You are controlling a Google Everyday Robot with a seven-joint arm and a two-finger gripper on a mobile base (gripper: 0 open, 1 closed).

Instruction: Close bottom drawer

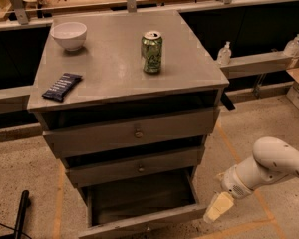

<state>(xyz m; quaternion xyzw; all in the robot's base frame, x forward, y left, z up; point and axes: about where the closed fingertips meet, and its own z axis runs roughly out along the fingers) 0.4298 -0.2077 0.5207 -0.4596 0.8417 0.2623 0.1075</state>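
The grey cabinet [124,68] has three drawers. The bottom drawer [144,222] is pulled far out, showing its dark interior [139,195]; its slim front panel runs along the bottom edge of the view. The two drawers above it, the top drawer [134,132] and the middle drawer [137,167], stand slightly out. My gripper [218,206], with cream-coloured fingers, hangs from the white arm [269,166] just right of the bottom drawer's front right corner, close to it.
On the cabinet top stand a white bowl [69,35], a green can [151,52] and a dark snack bar [62,86]. Two small bottles [224,53] sit on a rail behind. A black pole [21,213] lies at the lower left. Speckled floor with orange tape lines.
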